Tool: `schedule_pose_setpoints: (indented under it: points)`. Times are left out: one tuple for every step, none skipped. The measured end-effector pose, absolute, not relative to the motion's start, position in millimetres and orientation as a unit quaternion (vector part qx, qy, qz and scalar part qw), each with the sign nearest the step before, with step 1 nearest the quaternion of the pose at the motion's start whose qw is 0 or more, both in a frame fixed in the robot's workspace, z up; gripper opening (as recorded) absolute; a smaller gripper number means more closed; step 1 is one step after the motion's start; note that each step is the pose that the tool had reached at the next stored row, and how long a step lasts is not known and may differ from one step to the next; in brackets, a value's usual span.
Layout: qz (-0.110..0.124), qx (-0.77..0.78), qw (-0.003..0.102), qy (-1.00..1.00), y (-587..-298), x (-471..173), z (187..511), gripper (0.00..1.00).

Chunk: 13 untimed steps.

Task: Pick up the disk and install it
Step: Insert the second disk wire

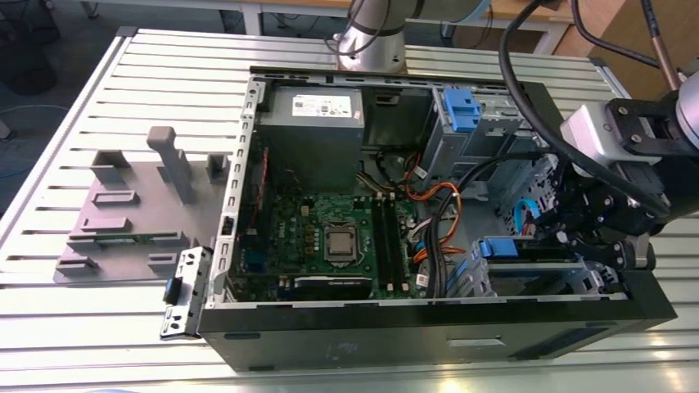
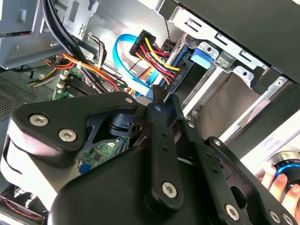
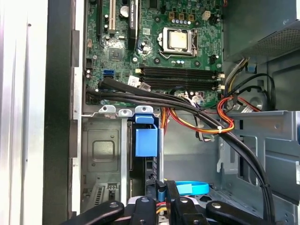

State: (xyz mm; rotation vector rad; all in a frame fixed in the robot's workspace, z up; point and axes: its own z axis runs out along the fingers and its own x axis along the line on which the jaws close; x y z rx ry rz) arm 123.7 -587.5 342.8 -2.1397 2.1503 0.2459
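The disk stands on edge in a slot of the metal drive cage, at the case's corner on the exterior view's right. Its blue rail tab sticks out of the slot. In the second wrist view the disk's blue rail runs beside a plug with red, yellow and black wires. My gripper is part open, its black fingertips right at the disk's end by that plug. In the exterior view the gripper hangs over the disk.
The open case lies on a slatted table. Inside are the motherboard, a grey power-supply box and a second blue latch. Black cables cross near the cage. A grey fixture sits outside. A person's hand is nearby.
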Motion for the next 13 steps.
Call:
schedule_pose_setpoints:
  points:
    - [0.081, -0.702, 0.05, 0.706, -587.5, 123.6, 342.9, 0.24]
    - [0.082, -0.702, 0.05, 0.706, -587.5, 123.7, 342.9, 0.24]
    - [0.082, -0.702, 0.05, 0.706, -587.5, 123.7, 342.8, 0.24]
    - [0.082, -0.702, 0.05, 0.706, -587.6, 123.7, 342.8, 0.24]
    - [0.082, -0.702, 0.05, 0.706, -587.7, 123.6, 342.6, 0.24]
    - [0.082, -0.702, 0.05, 0.706, -587.8, 123.7, 342.5, 0.24]
    - [0.082, -0.702, 0.05, 0.706, -587.8, 123.7, 342.5, 0.24]
    - [0.082, -0.702, 0.05, 0.706, -587.8, 123.7, 342.4, 0.24]
    - [0.082, -0.702, 0.05, 0.706, -587.9, 123.7, 342.4, 0.24]
    - [0.082, -0.702, 0.05, 0.706, -587.9, 123.6, 342.4, 0.24]
    - [0.082, -0.702, 0.05, 0.706, -588.0, 123.6, 342.4, 0.24]
    - [0.082, -0.702, 0.05, 0.706, -588.0, 123.7, 342.4, 0.24]
    - [0.082, -0.702, 0.05, 0.706, -588.1, 123.6, 342.4, 0.24]
